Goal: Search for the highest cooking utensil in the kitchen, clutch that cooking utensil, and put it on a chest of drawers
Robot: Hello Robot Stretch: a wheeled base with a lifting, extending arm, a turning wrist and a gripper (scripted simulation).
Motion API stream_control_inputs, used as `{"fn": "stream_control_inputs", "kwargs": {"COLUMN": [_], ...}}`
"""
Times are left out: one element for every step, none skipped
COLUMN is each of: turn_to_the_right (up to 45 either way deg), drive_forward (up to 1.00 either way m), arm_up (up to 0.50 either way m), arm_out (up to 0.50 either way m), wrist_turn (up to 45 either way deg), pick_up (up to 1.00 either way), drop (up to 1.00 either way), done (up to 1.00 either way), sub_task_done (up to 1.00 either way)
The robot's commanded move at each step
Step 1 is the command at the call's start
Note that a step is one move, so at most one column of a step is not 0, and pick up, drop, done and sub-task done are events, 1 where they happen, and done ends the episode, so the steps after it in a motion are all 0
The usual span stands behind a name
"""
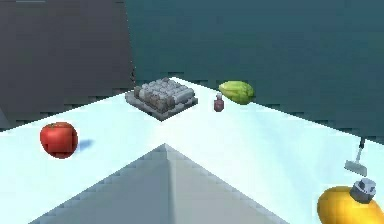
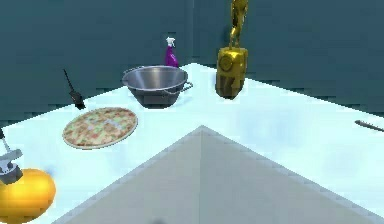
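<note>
In the arm side view a dark long-handled utensil (image 2: 72, 90) lies on the pale countertop (image 2: 290, 130) near its far left edge. To its right stands a round metal pot (image 2: 155, 84) with small side handles. A thin dark utensil tip (image 2: 370, 125) pokes in at that view's right edge.
A pizza (image 2: 100, 127) lies in front of the pot, a purple spray bottle (image 2: 171, 52) behind it, a tall gold object (image 2: 232, 70) to its right. A yellow rounded thing (image 2: 25, 195) (image 1: 350, 205) sits at the corner. The forward view has a red fruit (image 1: 58, 139), a grey bundle (image 1: 162, 97), a small shaker (image 1: 218, 102) and a green vegetable (image 1: 237, 92).
</note>
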Motion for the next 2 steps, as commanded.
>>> {"fn": "stream_control_inputs", "kwargs": {"turn_to_the_right": [0.0,0.0], "drive_forward": [0.0,0.0], "arm_up": [0.5,0.38], "arm_out": [0.0,0.0], "wrist_turn": [0.0,0.0], "pick_up": [0.0,0.0], "drop": [0.0,0.0], "done": [0.0,0.0], "sub_task_done": [0.0,0.0]}}
